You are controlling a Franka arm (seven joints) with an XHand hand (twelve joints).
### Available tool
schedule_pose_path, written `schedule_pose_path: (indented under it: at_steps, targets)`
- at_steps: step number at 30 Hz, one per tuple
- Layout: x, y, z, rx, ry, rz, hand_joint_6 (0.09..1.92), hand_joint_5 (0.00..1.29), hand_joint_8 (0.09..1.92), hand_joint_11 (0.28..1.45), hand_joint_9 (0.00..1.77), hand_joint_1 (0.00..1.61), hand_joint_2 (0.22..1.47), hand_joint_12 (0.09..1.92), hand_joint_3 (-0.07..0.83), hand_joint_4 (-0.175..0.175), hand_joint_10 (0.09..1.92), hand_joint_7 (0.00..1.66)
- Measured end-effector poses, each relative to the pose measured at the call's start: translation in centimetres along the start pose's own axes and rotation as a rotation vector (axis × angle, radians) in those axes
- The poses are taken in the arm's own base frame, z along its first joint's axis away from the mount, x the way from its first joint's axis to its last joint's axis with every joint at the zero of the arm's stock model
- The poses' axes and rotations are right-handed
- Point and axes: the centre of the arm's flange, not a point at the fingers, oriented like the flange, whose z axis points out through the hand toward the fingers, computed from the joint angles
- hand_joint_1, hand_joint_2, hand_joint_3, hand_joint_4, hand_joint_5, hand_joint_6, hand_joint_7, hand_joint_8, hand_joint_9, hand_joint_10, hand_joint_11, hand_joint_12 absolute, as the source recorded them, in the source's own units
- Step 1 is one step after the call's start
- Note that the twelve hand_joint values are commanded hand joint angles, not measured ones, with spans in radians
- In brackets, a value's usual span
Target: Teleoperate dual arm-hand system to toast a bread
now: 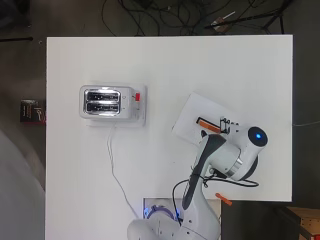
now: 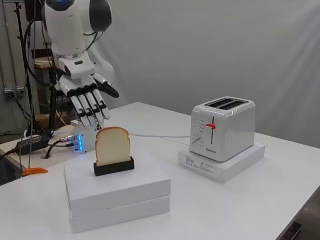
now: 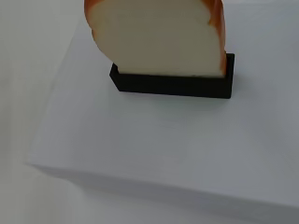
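A slice of bread (image 2: 112, 145) stands upright in a black holder (image 2: 114, 166) on a stack of 2 white boxes (image 2: 120, 192) on the white worktop (image 2: 260, 200). The hand (image 2: 87, 97) hangs just above and behind the bread, fingers straight and pointing down, open and touching nothing. Well apart from the boxes, a white toaster (image 2: 222, 127) with 2 empty slots and a red lever (image 2: 212, 126) sits on a flat white box (image 2: 225, 162), its cord (image 1: 114, 170) trailing across the worktop.
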Motion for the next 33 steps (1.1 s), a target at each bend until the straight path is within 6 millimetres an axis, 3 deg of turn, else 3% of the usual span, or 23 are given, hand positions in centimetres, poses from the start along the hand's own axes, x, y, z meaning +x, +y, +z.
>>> schedule_pose_path:
  at_steps: [5, 10, 13, 17, 22, 33]
  targets:
    - [2.3, 4.3, -0.7, -0.001, -0.073, -0.110, 0.09, 0.32, 0.09, 0.44, 0.60, 0.22, 1.05, 0.09, -0.008, -0.097, 0.09, 0.48]
    - [2.3, 3.1, -3.4, -0.083, -0.103, -0.137, 0.09, 0.34, 0.09, 0.45, 0.62, 0.27, 1.04, 0.09, -0.003, -0.056, 0.09, 0.52]
    - [4.0, 2.4, -3.8, -0.110, -0.099, -0.210, 0.09, 0.34, 0.09, 0.47, 0.61, 0.30, 1.04, 0.09, -0.003, -0.017, 0.09, 0.51]
    - [6.2, 4.0, -1.2, -0.085, -0.098, -0.298, 0.09, 0.34, 0.09, 0.47, 0.61, 0.32, 1.03, 0.09, -0.005, 0.002, 0.09, 0.50]
    - [5.4, 7.2, 2.8, -0.031, -0.112, -0.272, 0.09, 0.35, 0.09, 0.47, 0.61, 0.33, 1.02, 0.09, -0.005, -0.004, 0.09, 0.50]
    - [6.9, 6.7, 4.5, -0.041, -0.146, -0.333, 0.09, 0.36, 0.09, 0.48, 0.62, 0.39, 0.97, 0.09, -0.016, 0.010, 0.09, 0.51]
